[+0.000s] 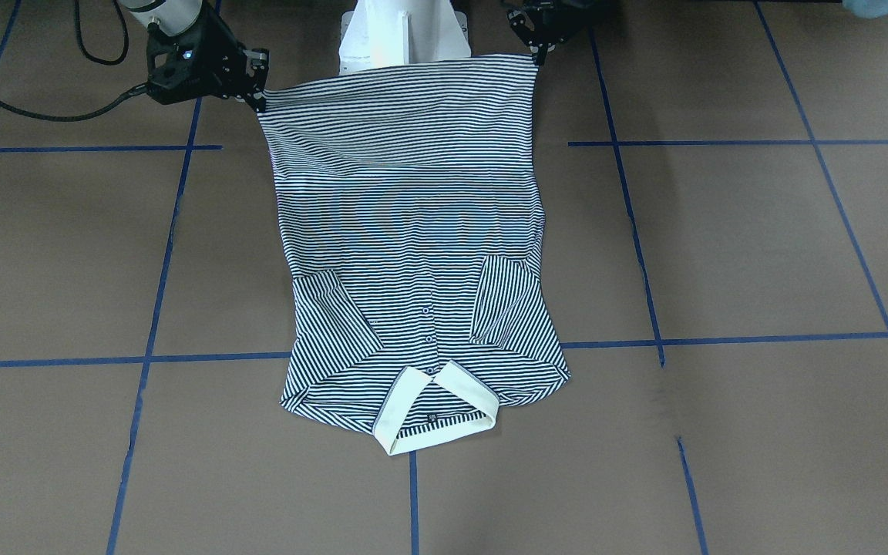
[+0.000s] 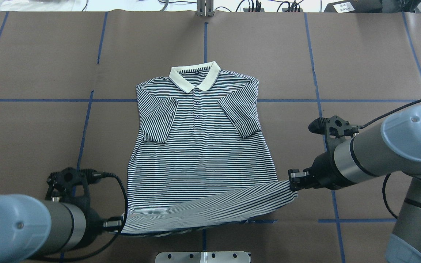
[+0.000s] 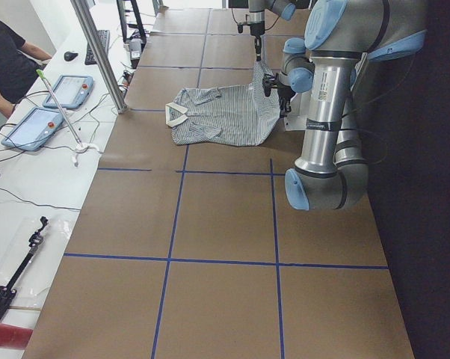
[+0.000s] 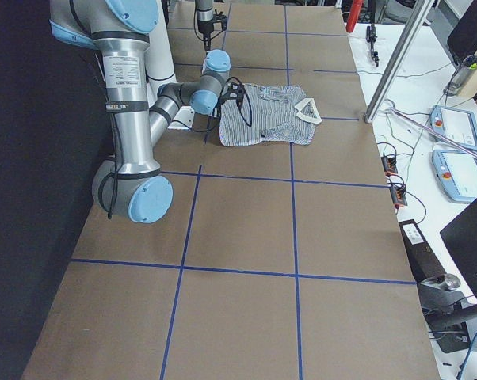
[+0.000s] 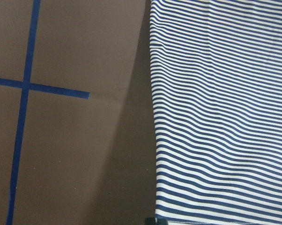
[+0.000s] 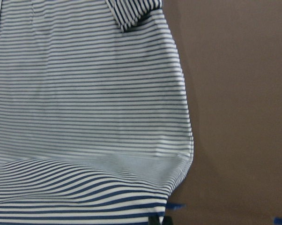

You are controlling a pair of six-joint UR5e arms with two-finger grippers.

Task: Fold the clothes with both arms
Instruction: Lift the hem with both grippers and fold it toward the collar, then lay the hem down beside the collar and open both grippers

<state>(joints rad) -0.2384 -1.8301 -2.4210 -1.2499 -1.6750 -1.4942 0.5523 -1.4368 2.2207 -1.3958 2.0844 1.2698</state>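
Left end effector [image 2: 118,223] and right end effector [image 2: 293,181] pinch hem corners of the polo shirt [image 2: 199,153].

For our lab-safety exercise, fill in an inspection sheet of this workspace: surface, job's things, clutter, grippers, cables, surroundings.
Surface: brown table marked with blue tape lines.
Job's things: striped polo shirt face up, sleeves folded in, hem lifted.
Clutter: nothing seen.
Grippers: left gripper and right gripper each shut on a hem corner.
Cables: black cable trails over the table to the right gripper.
Surroundings: white bench with tablets.
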